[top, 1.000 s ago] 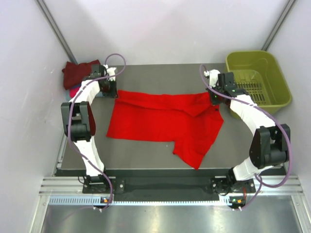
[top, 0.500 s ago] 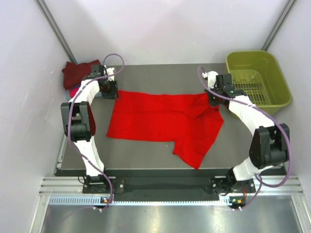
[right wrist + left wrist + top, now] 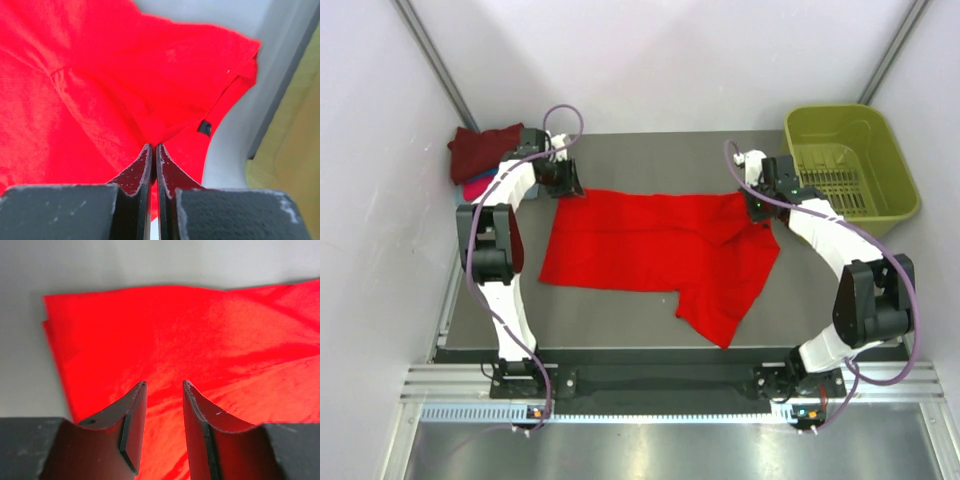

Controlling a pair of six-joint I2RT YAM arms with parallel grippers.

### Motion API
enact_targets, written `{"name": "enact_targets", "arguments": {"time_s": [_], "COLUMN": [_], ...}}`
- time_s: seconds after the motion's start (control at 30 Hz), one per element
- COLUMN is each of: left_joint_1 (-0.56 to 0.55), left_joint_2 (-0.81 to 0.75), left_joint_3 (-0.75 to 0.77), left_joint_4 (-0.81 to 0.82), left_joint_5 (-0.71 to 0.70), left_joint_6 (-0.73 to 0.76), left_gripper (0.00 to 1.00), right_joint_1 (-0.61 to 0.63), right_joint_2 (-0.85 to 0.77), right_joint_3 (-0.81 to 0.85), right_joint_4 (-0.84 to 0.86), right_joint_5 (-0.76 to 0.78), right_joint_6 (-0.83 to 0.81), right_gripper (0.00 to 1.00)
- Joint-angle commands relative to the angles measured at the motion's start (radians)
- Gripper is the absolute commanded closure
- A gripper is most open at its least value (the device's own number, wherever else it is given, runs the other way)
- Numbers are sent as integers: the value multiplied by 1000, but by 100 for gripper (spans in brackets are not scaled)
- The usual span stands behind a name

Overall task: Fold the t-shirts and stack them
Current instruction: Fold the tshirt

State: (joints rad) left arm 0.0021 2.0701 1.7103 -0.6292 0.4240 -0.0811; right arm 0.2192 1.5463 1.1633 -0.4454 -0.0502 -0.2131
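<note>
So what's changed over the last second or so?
The left arm swung its open jaws right, over the red shirt's far corner. The right arm barely moved, jaws shut above the shirt. The shirt, folded pile and basket stayed put.

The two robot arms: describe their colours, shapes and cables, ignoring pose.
Both the left arm and right arm have white rounded links with bulky black joint housings. A thin lilac cable loops along each. Their jaws are black, tapered blades with scuffed edges.
</note>
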Motion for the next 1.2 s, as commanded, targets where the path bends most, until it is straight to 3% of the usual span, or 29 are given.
{"name": "enact_targets", "arguments": {"time_s": [0.0, 0.77, 0.8, 0.9, 1.03, 1.17], "left_joint_1": [1, 1, 1, 1, 1, 1], "left_joint_2": [42, 87, 87, 88, 85, 81], "left_joint_3": [37, 31, 31, 32, 32, 29], "left_joint_4": [-1, -78, -78, -75, -73, -67], "left_joint_5": [59, 22, 24, 24, 33, 53], "left_joint_6": [-32, -42, -42, -42, -40, -51], "left_gripper": [61, 62, 62, 62, 62, 63], "right_joint_1": [16, 6, 5, 6, 43, 124], "right_joint_2": [-26, 18, 17, 2, -12, 4], "right_joint_3": [-34, -56, -50, -13, 55, 96], "right_joint_4": [34, 48, 47, 48, 45, 19], "right_joint_5": [13, 47, 71, 96, 137, 104], "right_joint_6": [-3, -42, -45, -57, -110, -163], "right_gripper": [100, 100, 91, 49, 37, 41]}}
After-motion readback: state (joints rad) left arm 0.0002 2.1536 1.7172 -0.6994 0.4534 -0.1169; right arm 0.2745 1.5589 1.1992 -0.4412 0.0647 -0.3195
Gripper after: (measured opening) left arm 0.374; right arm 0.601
